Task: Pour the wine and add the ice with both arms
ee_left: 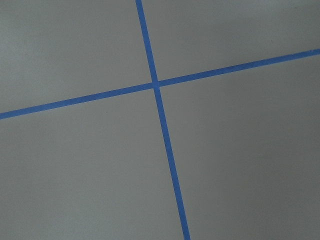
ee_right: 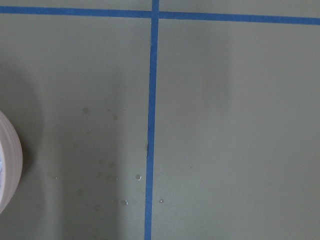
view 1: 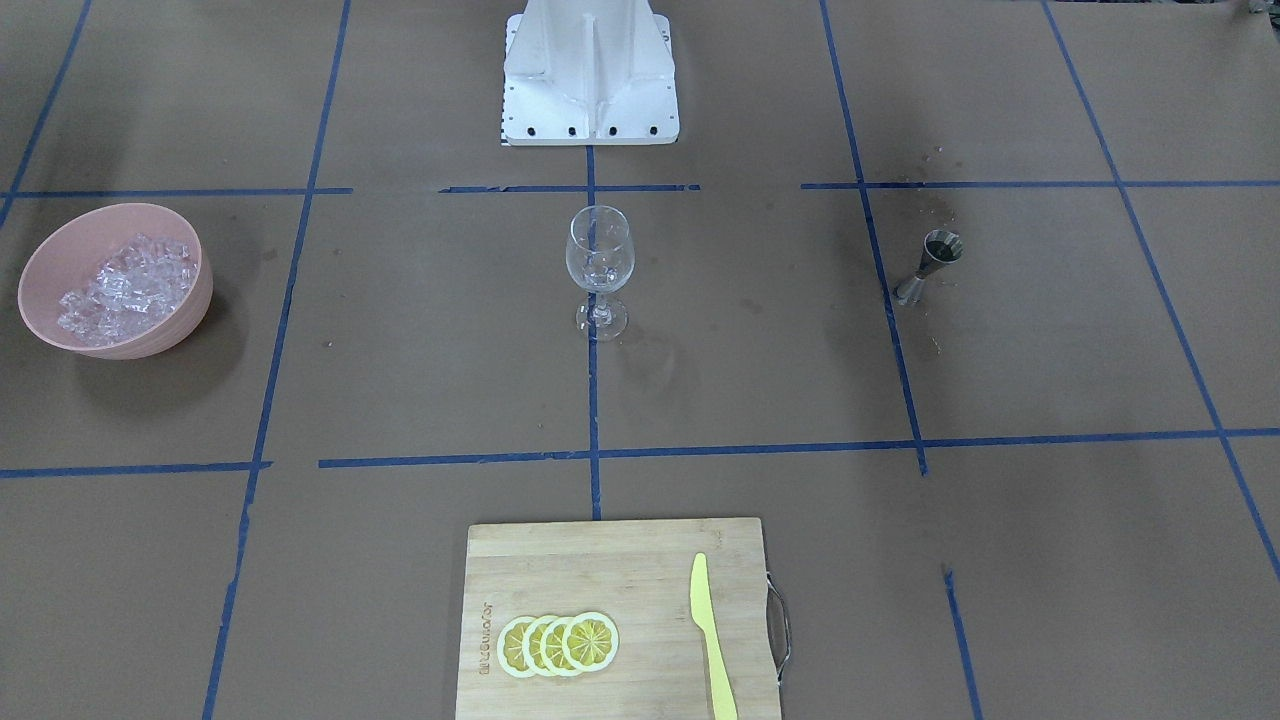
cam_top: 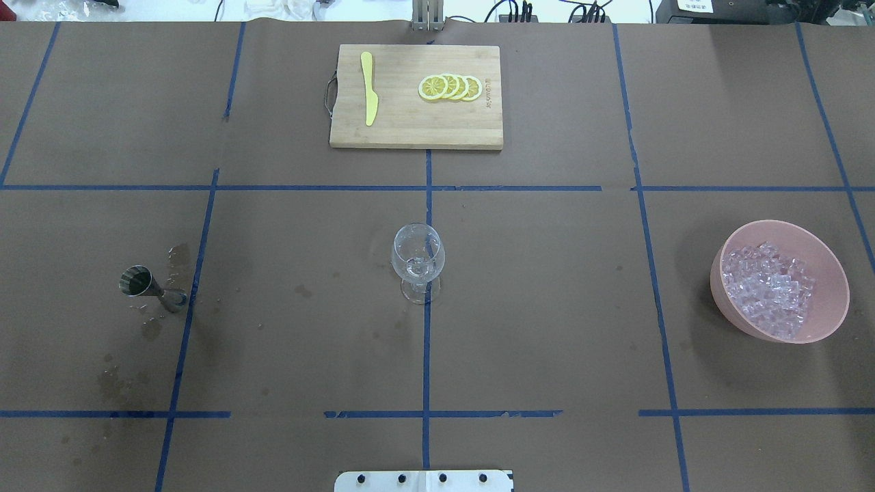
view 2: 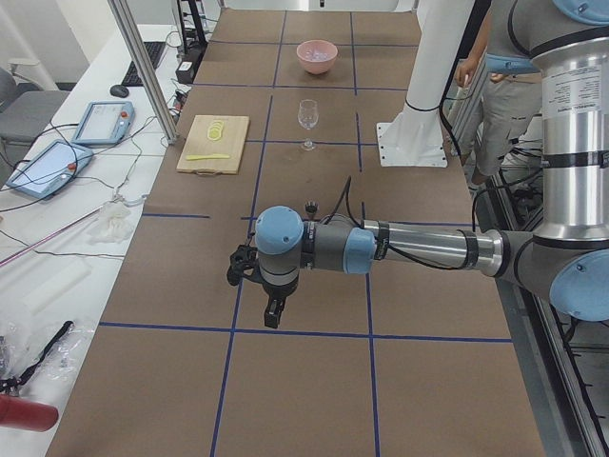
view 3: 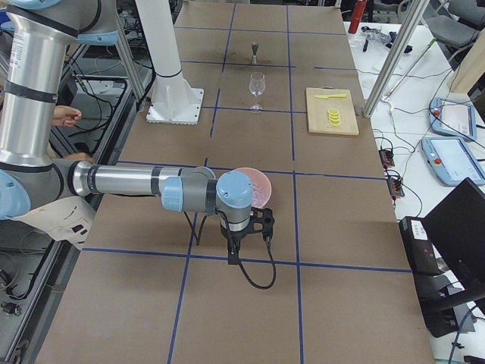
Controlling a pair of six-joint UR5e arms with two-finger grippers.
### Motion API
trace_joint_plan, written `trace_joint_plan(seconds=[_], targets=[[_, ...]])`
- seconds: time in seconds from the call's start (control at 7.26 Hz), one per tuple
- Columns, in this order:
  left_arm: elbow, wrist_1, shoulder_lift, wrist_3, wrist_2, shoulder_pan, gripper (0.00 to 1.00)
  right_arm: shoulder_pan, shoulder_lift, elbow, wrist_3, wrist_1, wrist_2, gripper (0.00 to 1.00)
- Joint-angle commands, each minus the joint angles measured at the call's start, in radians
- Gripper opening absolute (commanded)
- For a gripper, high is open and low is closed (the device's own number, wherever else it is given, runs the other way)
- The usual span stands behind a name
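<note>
Nothing done, I judge — wine glass (view 1: pixel 598 262) mid-frame looks empty, ice (view 1: pixel 125 285) heaped in the pink bowl (view 1: pixel 192 305) at left. My left pincer (view 2: pixel 272 312), right pincer (view 3: pixel 233 254) — apart or together, I cannot tell.

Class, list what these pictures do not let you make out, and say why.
Pink bowl: partly hidden in the exterior right view by the right arm.
Jigger: contents too small and dark.
</note>
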Motion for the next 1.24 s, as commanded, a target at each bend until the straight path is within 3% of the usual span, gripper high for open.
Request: trace_joint_plan(seconds=[0.0, 0.55, 0.69, 0.83, 0.96, 1.1], targets=[[0.004, -0.001, -0.001, 0.0, 0.008, -0.001, 1.0, 0.001, -0.002, -0.001, -0.004, 0.002, -0.002, 1.0], [-0.019, -0.007, -0.008, -0.006, 0.003, -0.001, 1.0, -0.001, 0.009, 0.063, 0.015, 0.023, 0.013, 1.0], [-0.04, -0.027, -0.016, 0.003, 0.002, -0.002, 1.0, -0.001, 0.033, 0.057, 0.013, 0.108, 0.002, 1.0], [-0.039, -0.138, -0.016, 0.003, -0.003, -0.002, 1.0, -0.001, 0.082, 0.004, 0.019, 0.177, 0.021, 1.0], [0.027, -0.443, -0.054, -0.01, 0.006, -0.002, 1.0, -0.001, 0.084, -0.015, 0.022, 0.186, 0.057, 1.0], [0.05, -0.677, -0.009, -0.009, 0.002, -0.004, 1.0, 0.001, 0.084, -0.012, 0.033, 0.189, 0.061, 1.0]])
